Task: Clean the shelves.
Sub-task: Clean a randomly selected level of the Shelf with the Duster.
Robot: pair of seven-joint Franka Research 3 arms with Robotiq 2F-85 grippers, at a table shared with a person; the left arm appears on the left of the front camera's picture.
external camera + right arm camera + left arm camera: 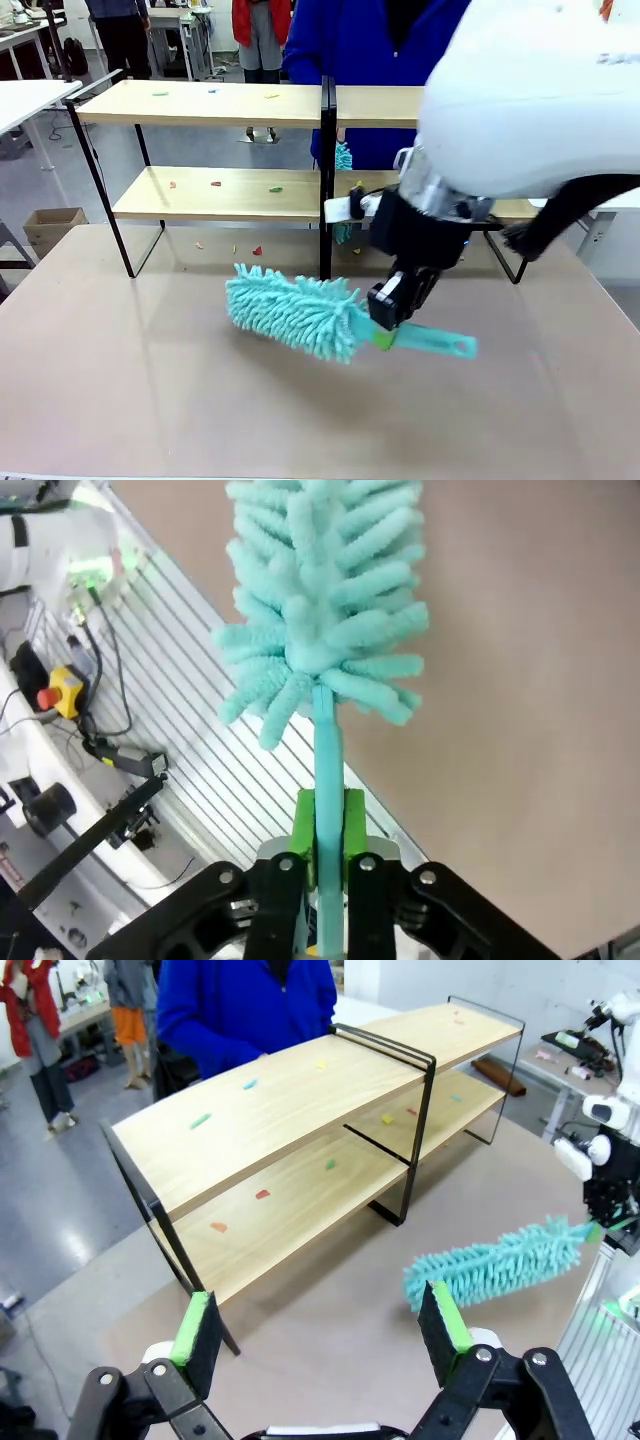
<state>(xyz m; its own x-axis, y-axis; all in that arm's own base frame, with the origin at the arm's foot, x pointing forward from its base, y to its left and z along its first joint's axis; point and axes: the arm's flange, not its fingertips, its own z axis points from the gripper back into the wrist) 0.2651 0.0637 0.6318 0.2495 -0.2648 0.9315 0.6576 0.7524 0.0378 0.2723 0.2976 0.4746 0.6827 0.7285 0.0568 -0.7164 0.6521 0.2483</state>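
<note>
Two green pads [304, 825] of right gripper [398, 305]: clamped narrow on thin teal handle of duster [300, 312]. Duster low over beige table [120, 400], contact unclear; fluffy head toward 9 o'clock, handle tail toward 4.
Left gripper [320, 1325]: fingers wide apart, nothing between.
Shelves [200, 195]: at 12 o'clock of duster, near but apart; small coloured scraps [215, 184] on both boards.
Risks, est.:
- handle may pivot in pads once head presses a board
- head or wrist may catch central post [326, 170]
- scraps may just drop to table
- person [350, 40] close behind rack

Obscured: right arm casing covers shelves' right half in front view; scraps too small to ID; teal tuft [343, 158] by post unclear.
</note>
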